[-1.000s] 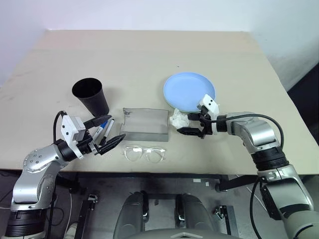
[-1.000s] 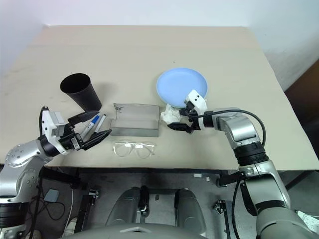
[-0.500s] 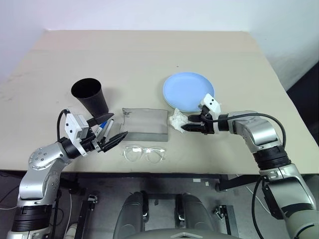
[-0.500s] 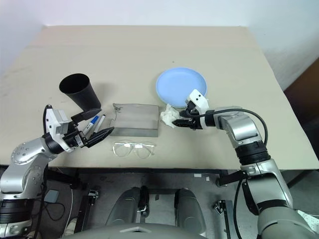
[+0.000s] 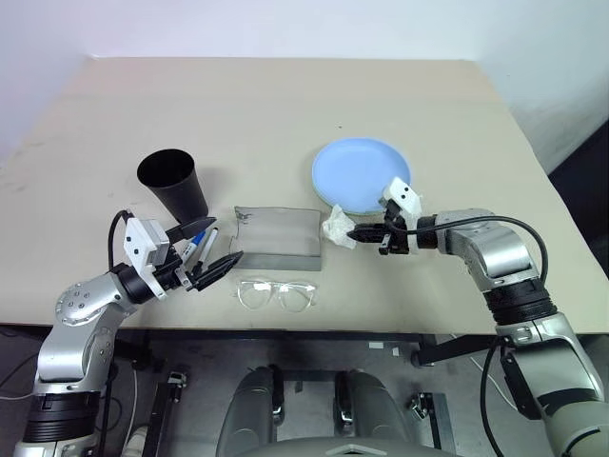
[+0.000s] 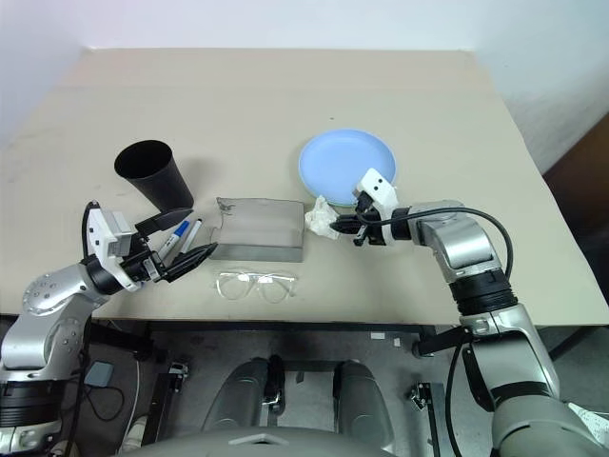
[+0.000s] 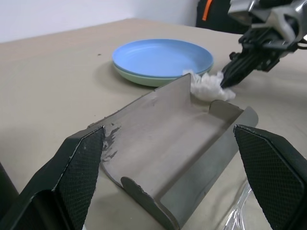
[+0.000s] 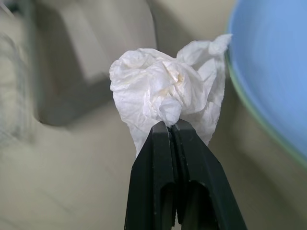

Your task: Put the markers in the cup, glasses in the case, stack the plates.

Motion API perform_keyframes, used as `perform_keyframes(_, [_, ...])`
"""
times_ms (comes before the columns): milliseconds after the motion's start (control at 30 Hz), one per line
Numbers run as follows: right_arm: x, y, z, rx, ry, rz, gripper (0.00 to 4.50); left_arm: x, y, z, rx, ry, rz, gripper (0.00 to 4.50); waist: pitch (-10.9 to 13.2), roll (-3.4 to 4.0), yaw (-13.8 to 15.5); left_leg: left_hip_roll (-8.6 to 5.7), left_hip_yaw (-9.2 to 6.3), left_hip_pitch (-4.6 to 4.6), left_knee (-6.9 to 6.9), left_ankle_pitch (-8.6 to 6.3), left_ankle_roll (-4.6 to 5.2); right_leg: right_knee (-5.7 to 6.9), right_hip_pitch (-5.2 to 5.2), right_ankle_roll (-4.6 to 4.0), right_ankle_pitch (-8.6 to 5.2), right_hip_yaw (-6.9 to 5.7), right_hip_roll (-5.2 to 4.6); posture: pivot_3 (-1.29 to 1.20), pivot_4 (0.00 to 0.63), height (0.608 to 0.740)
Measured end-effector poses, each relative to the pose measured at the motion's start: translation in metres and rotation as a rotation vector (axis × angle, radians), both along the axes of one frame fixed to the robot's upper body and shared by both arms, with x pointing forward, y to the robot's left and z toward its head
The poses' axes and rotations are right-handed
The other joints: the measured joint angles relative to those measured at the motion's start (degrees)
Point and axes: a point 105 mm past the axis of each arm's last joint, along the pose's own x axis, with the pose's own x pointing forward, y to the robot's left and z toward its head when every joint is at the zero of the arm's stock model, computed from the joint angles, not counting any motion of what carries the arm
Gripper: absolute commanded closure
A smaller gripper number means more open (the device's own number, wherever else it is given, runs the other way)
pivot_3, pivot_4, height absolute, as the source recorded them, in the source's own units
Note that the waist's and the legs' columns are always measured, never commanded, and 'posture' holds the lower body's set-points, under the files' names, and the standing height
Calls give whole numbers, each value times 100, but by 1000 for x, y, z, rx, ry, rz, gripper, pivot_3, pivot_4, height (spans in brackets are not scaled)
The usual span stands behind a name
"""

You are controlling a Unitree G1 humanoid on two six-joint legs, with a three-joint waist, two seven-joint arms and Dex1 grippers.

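Note:
My right gripper (image 5: pixel 360 231) is shut on a crumpled white tissue (image 5: pixel 338 228), pinching its edge just off the table beside the plates; the pinch is plain in the right wrist view (image 8: pixel 170 125). The light blue plate (image 5: pixel 362 176) lies on top of the mint green plate (image 7: pixel 144 79). The grey case (image 5: pixel 276 238) sits with its lid up at mid-table, and the clear glasses (image 5: pixel 276 293) lie in front of it. My left gripper (image 5: pixel 225 240) stands open and empty over the two markers (image 5: pixel 198 249), right of the black cup (image 5: pixel 174 183).
The table's front edge (image 5: pixel 314 328) runs close in front of the glasses. The back half of the tan tabletop (image 5: pixel 285 105) is bare. The tissue (image 7: pixel 206 86) hangs between the case's end and the plates.
My right gripper has closed from open onto the tissue and raised it slightly. The left gripper stays open in the same place.

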Motion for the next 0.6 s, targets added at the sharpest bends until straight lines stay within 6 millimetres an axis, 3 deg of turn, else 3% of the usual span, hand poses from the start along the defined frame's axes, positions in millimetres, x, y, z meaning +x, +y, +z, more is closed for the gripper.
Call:
perform_keyframes(167, [28, -11, 84, 198, -202, -116, 4483, 0, 0, 0, -1, -1, 5, 0, -1, -1, -13, 1, -1, 4, -3, 0, -1, 0, 0, -2, 1, -1, 0, 0, 150, 711])
perform_keyframes(233, [41, -18, 96, 229, -231, -190, 4483, 1, 0, 0, -4, -2, 9, 0, -2, -2, -14, 1, 0, 4, -7, 0, -1, -2, -1, -3, 1, -1, 0, 0, 150, 711])
perform_keyframes(300, [58, -25, 85, 215, -205, -285, 4483, 1, 0, 0, -10, -3, 12, 0, -2, -3, -14, 0, 2, 1, -7, 0, -1, -5, -2, -3, 1, 0, -1, 0, 150, 711])
perform_keyframes(467, [84, -31, 34, 108, -88, -420, 4483, 2, 0, 1, -14, -5, 23, 0, 0, 0, -27, -1, 16, -7, -8, 1, 1, -6, -10, -2, 2, 8, -1, 0, 150, 711])
perform_keyframes(600, [90, -26, 25, 39, -85, -419, 3584, 2, -1, 4, -11, -13, 20, 0, 0, 1, -41, -1, 18, -7, -9, 10, 15, -5, -11, 0, 3, 8, 3, 0, 150, 711])
